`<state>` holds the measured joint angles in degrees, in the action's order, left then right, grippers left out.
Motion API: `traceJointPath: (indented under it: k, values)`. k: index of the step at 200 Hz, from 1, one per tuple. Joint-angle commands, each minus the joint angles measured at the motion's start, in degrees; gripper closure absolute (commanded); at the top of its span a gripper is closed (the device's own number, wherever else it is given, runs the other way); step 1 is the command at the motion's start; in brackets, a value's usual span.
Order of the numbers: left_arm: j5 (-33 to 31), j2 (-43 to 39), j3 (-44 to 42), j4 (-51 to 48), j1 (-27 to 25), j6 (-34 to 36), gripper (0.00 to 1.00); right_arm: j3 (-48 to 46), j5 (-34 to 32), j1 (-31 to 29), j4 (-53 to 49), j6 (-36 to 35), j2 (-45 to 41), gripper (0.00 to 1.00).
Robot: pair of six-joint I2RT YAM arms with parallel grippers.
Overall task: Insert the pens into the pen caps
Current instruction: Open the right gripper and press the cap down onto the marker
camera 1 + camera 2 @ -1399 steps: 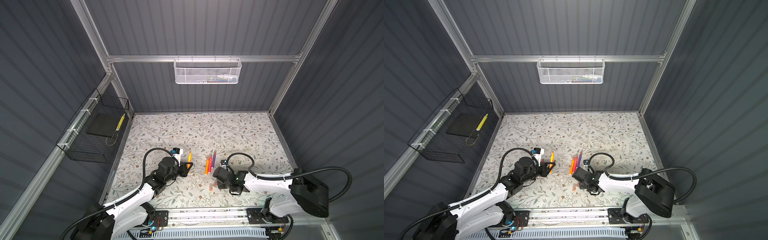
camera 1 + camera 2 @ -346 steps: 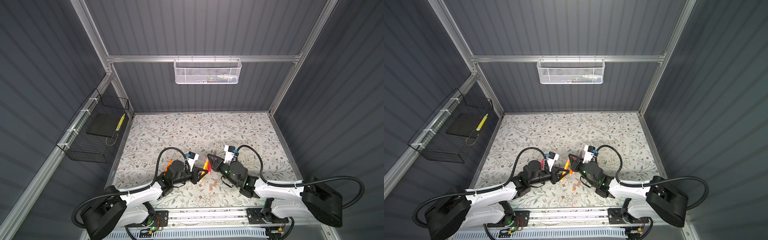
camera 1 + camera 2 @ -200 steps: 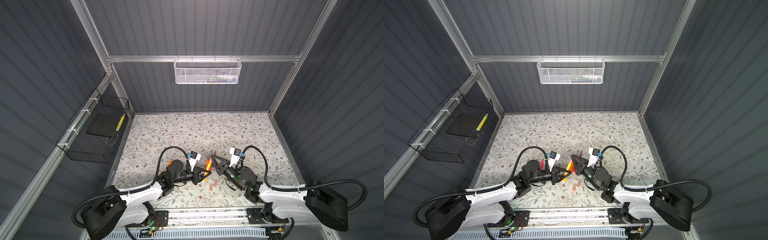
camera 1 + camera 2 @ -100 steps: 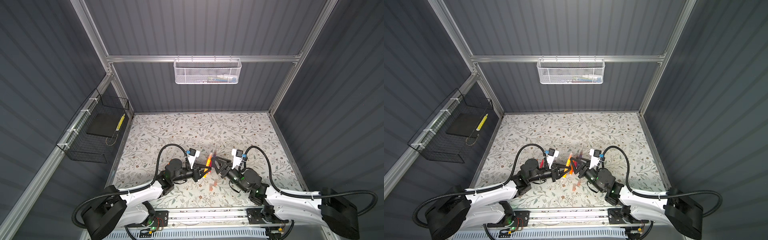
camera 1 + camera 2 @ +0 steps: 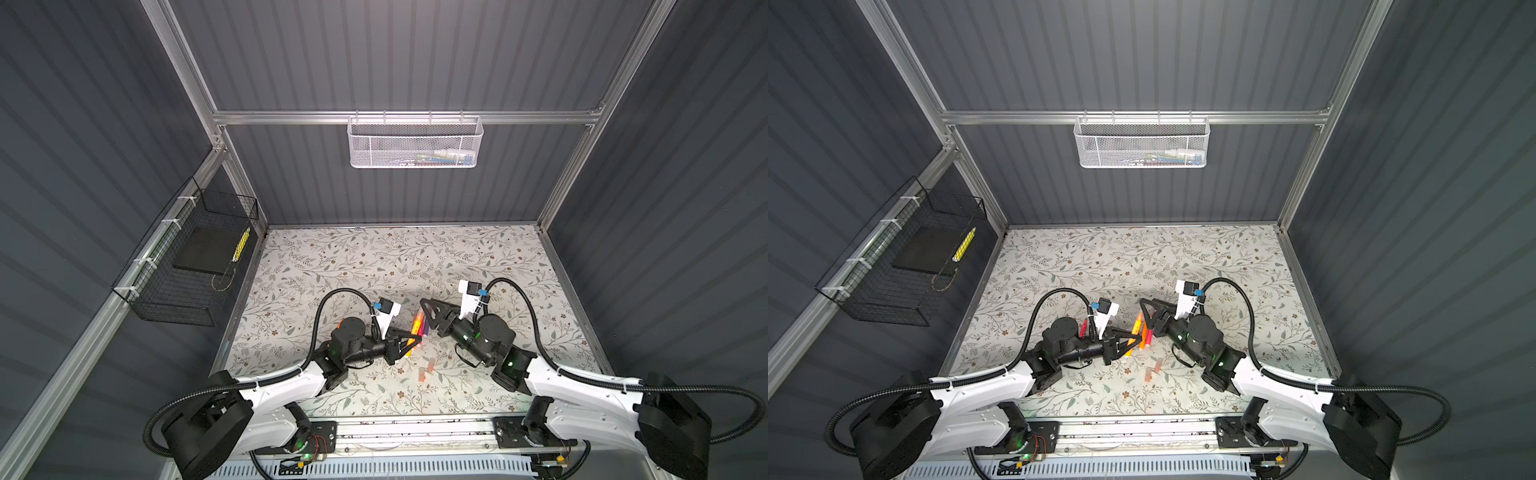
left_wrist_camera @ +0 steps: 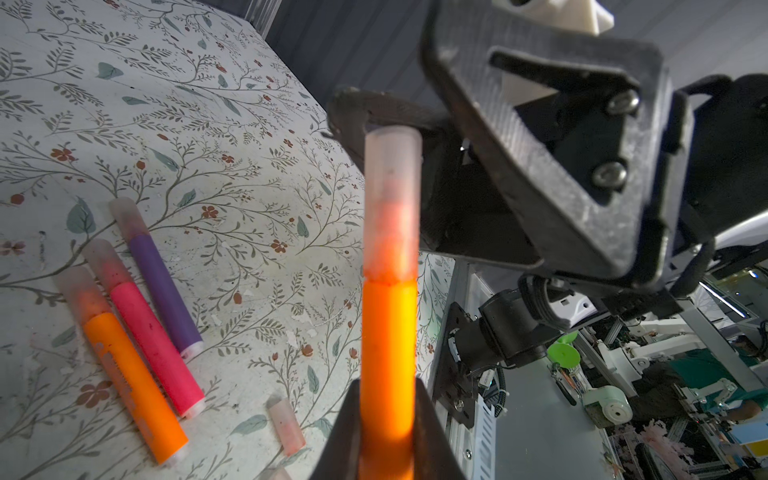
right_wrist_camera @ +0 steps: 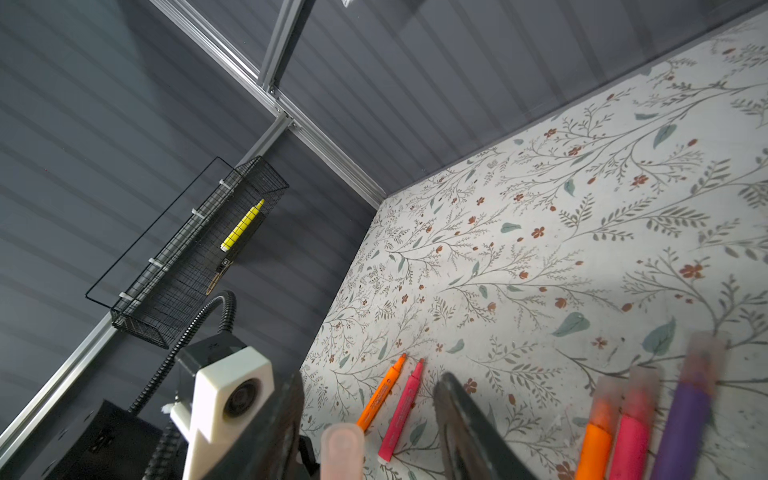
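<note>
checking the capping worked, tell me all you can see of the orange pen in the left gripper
The orange pen is a slim, smooth plastic marker, bright orange. A translucent pinkish cap sits fully over its tip. The left gripper has its jaws shut on the barrel. Its capped end lies between the open jaws of the right gripper, apparently untouched.

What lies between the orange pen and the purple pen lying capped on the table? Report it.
A capped pink pen, side by side with the orange pen and the purple pen; the left wrist view shows it plainly.
</note>
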<state>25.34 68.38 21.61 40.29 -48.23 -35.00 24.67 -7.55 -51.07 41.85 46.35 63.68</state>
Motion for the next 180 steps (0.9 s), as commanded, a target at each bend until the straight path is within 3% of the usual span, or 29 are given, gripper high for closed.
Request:
traceJointPath:
  k: [1, 28, 62, 94, 140, 180]
  values:
    - [0.3, -0.2, 0.7, -0.9, 0.3, 1.9, 1.0, 2.1, 5.4, 0.2, 2.2, 0.1, 2.7, 0.47]
    - [0.3, 0.1, 0.6, -0.7, 0.2, 1.8, 1.0, 3.6, 7.2, 0.2, 2.6, 0.4, 4.8, 0.49]
    - [0.2, 0.1, 0.7, -1.1, 0.3, 2.1, 1.0, 4.2, 7.6, 0.2, 2.0, 0.2, 5.9, 0.66]
    - [0.4, 0.7, 0.5, -0.7, 0.3, 2.0, 1.0, 3.7, 7.5, 0.2, 2.8, 0.3, 6.0, 0.74]
    - [-0.8, 0.7, 0.9, -1.1, 0.3, 2.5, 1.0, 3.4, 9.3, 0.1, 2.2, 0.0, 6.2, 1.0]
    - [-8.1, -1.5, 4.6, -10.1, 0.3, 6.0, 1.0, 1.2, 10.7, -0.4, 3.1, -1.2, 5.9, 1.0]
